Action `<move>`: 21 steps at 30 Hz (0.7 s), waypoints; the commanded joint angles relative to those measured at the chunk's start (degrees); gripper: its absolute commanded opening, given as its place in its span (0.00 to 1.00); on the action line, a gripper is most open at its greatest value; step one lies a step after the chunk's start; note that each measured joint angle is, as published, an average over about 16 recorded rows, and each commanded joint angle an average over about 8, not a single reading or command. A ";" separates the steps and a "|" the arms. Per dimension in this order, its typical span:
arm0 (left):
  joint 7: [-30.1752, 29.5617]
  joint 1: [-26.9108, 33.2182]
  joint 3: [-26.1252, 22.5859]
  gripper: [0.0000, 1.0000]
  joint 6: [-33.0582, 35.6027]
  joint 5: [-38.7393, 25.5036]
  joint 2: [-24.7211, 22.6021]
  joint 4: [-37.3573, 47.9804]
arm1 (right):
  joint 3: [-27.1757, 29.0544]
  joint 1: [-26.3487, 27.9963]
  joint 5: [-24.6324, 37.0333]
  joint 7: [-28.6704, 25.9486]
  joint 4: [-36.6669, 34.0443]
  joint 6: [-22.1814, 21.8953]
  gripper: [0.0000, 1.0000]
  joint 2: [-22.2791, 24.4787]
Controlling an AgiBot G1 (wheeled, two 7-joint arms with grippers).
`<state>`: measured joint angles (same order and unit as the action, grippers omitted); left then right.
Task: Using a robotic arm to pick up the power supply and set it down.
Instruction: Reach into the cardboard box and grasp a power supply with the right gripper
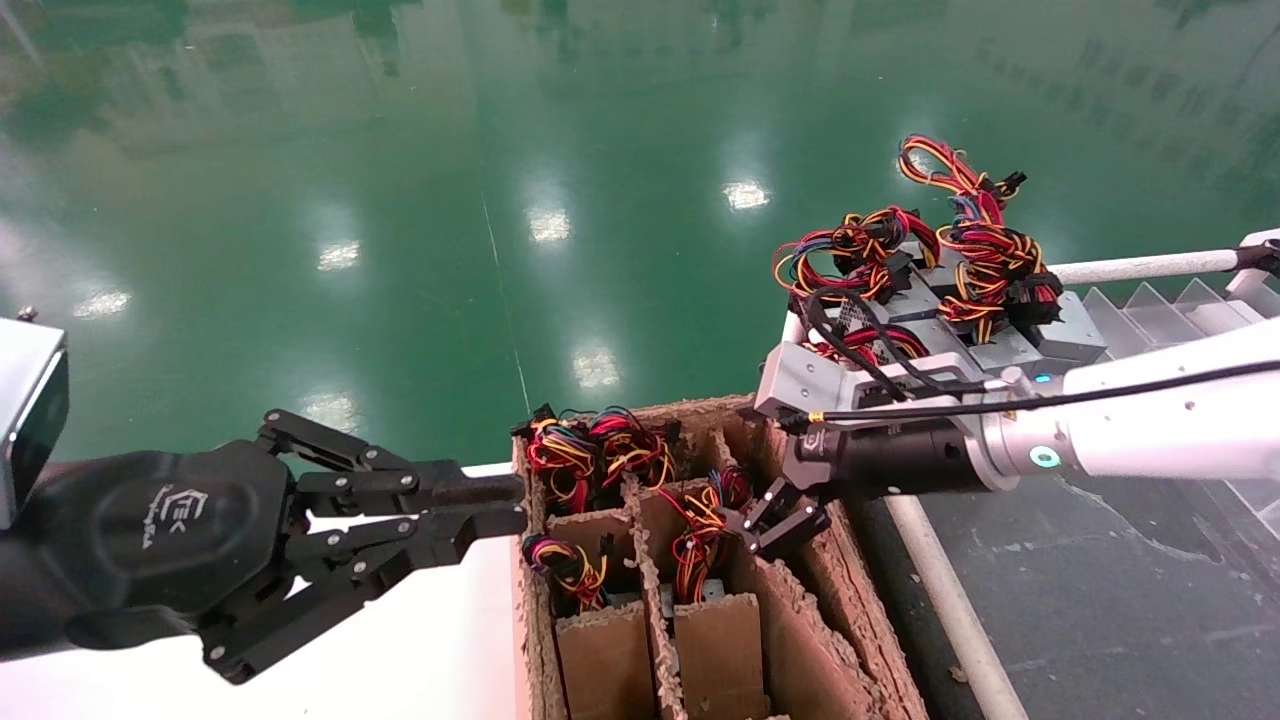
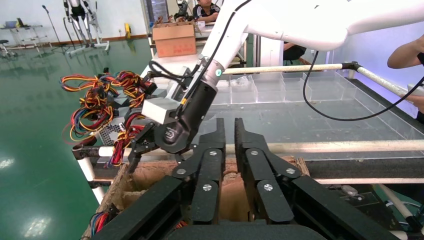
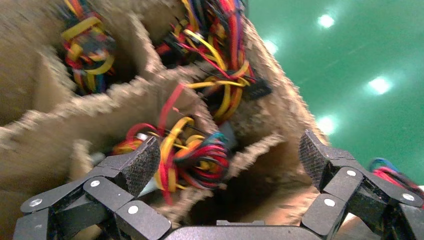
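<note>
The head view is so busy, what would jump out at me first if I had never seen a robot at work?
Likely the bright red, yellow and orange wire bundles poking from the brown cardboard divider box at centre. The right arm's black two-finger gripper hangs open over one compartment, while the left black gripper waits shut beside the box. Behind, grey metal power supplies with tangled wires are piled at a clear-topped bench's corner.

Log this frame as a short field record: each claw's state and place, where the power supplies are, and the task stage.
right claw: open, empty, lowered over the divided cardboard box, above a wire bundle
left claw: shut, empty, beside the box over the white surface
power supplies in box: several in compartments, wires up
power supplies already out: piled beyond the box
stage: nothing gripped yet
</note>
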<state>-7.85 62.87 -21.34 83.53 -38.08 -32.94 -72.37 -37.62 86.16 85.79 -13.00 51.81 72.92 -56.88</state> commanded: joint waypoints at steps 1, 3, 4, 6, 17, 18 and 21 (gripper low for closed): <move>0.00 0.00 0.00 1.00 0.00 0.00 0.00 0.00 | -0.97 1.32 2.02 1.48 -1.96 -0.36 1.00 -1.36; 0.00 0.00 0.00 1.00 0.00 0.00 0.00 0.00 | -1.18 1.88 2.46 2.47 -2.79 -0.26 1.00 -1.63; 0.00 0.00 0.00 1.00 0.00 0.00 0.00 0.00 | -1.25 2.05 2.62 2.92 -3.08 -0.25 1.00 -1.70; 0.00 0.00 0.00 1.00 0.00 0.00 0.00 0.00 | -1.35 2.17 2.92 3.77 -3.53 -0.41 1.00 -1.80; 0.00 0.00 -0.01 1.00 0.00 0.01 0.00 0.00 | -1.84 1.26 4.55 6.18 -3.74 -2.97 0.82 -2.66; 0.00 0.00 -0.01 1.00 0.00 0.01 0.00 0.00 | -1.86 1.12 4.66 6.34 -3.60 -3.21 0.70 -2.69; 0.00 0.00 -0.01 1.00 0.00 0.01 0.00 0.00 | -1.93 0.81 5.01 6.77 -3.17 -3.83 0.32 -2.73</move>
<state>-7.85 62.88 -21.35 83.53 -38.07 -32.94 -72.37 -39.52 87.02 90.63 -6.37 48.56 69.38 -59.55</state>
